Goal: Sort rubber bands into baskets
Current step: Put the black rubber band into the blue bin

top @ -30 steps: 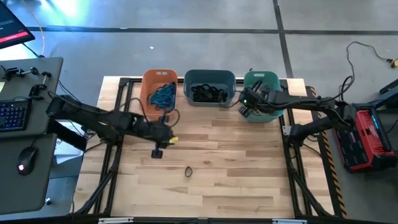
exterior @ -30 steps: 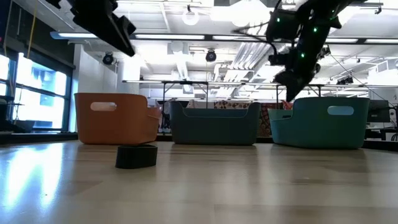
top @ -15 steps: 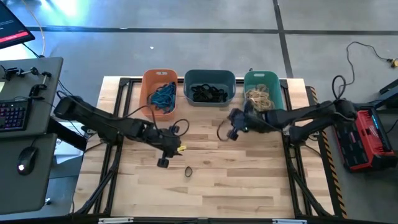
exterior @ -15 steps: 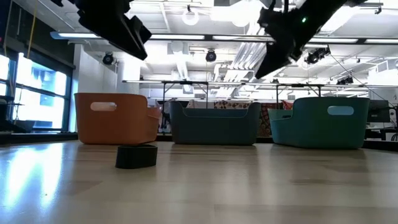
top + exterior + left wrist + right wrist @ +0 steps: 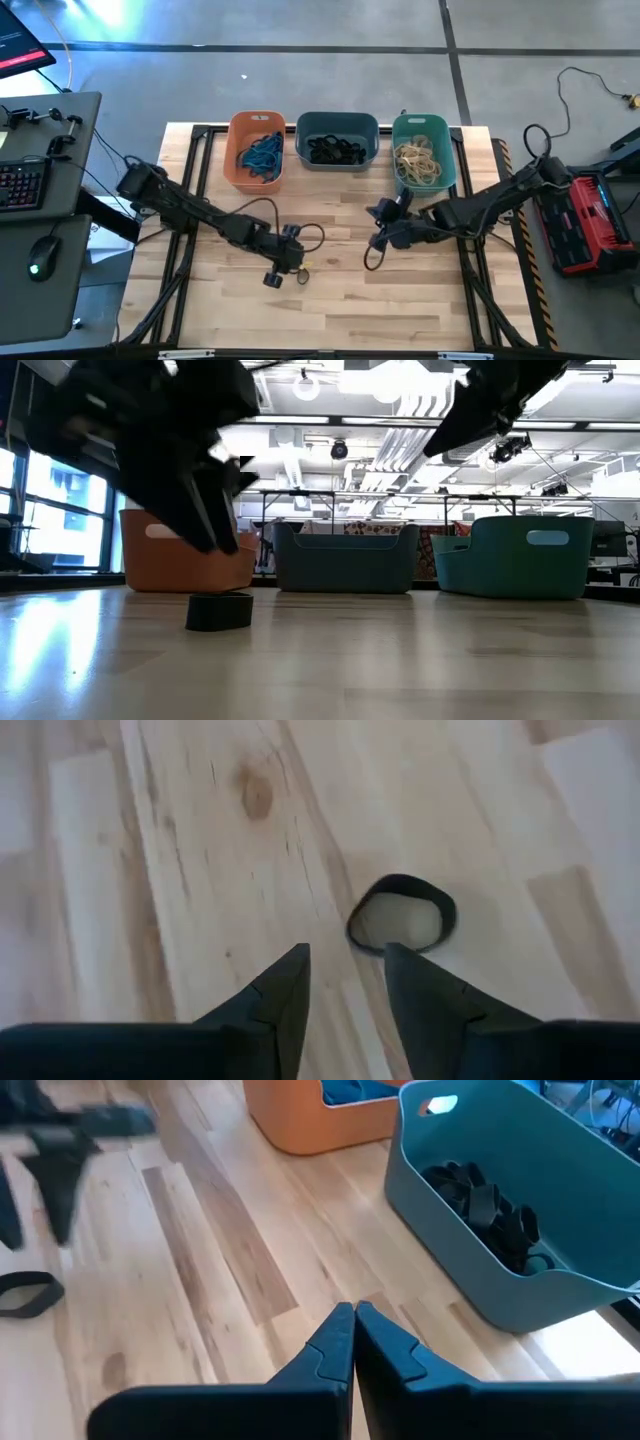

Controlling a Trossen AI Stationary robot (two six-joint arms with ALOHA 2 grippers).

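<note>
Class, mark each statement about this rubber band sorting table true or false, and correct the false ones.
1. A black rubber band lies loose on the table. True.
2. The orange basket holds tan bands. False: it holds blue ones.
3. The right pincer is shut and empty. True.
4. The left pincer grips the loose band. False: it is open just short of it.
5. The teal basket is empty. False: tan bands lie inside.

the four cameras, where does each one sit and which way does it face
High view: overhead, straight down on the table, both arms, three baskets.
Low view: tabletop height, level toward the baskets; arms overhead.
Left wrist view: down past its open end effector at the black rubber band.
Right wrist view: past its shut end effector toward the blue-grey basket.
Shared: every view shows that band.
</note>
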